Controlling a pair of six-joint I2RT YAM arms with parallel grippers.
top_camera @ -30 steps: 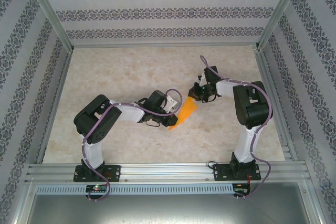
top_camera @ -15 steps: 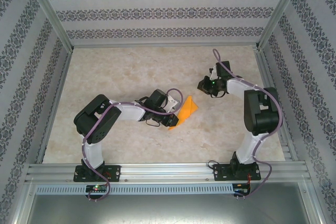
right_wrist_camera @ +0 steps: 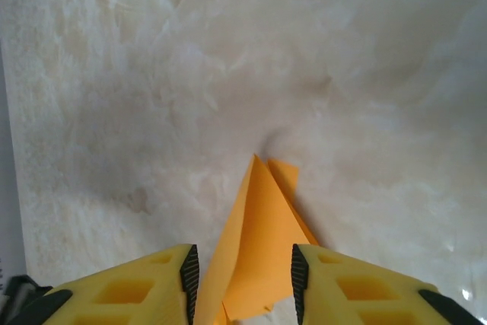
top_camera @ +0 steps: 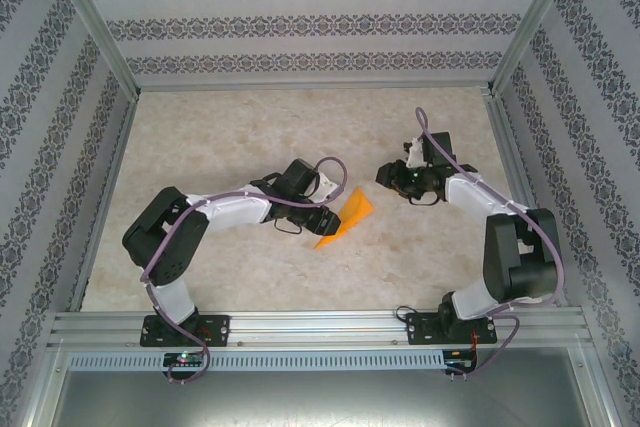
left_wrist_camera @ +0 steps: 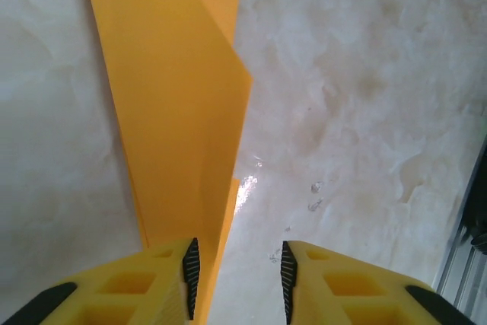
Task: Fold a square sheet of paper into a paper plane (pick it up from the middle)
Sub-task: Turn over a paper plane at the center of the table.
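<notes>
Left tool (left_wrist_camera: 236, 268) agape, paper plane (left_wrist_camera: 175, 112) layered

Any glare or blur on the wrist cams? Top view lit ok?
Left wrist: small glare spot on the table beside the paper plane, paper edges sharp. Right wrist: table texture soft, mildly washed out. Top external: even light, no harsh shadows.

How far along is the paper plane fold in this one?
Folding looks done: the paper plane is a narrow layered dart on the table. In hand: nothing; left gripper and right gripper stand open, not clamping it. Left: probably lowering the left gripper to close on the plane.
</notes>
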